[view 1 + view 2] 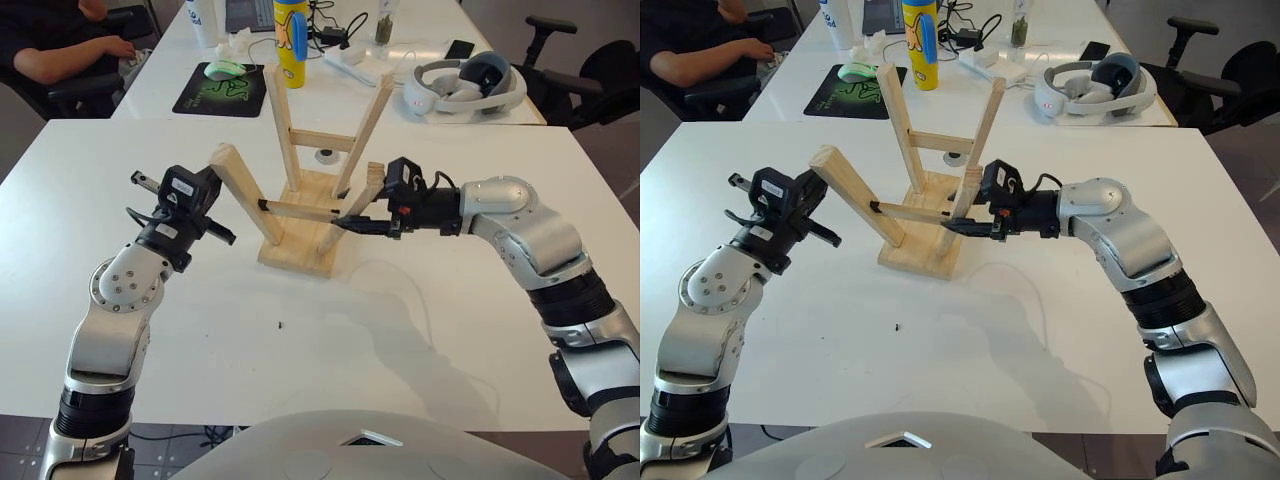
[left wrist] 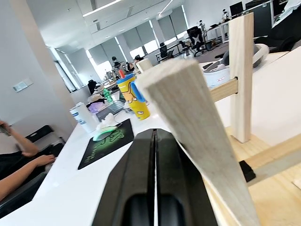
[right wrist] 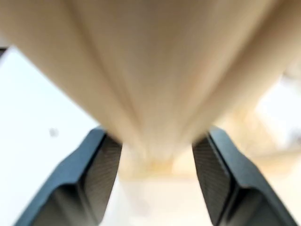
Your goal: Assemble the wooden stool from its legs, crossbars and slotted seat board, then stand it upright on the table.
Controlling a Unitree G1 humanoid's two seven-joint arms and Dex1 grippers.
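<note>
Seating the front legs in the upturned seat board (image 1: 300,258), I reckon: right fingers (image 3: 101,179) grip the right leg (image 1: 368,185), left fingers (image 2: 136,179) are clenched empty just beside the tilted leg (image 1: 245,195), which needs nudging upright next.

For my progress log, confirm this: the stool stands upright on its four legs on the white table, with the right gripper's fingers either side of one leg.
Wrong on one point. The stool is upside down: its seat board lies on the white table with the legs pointing up, as the left eye view shows. The right gripper has its fingers either side of one leg.
</note>
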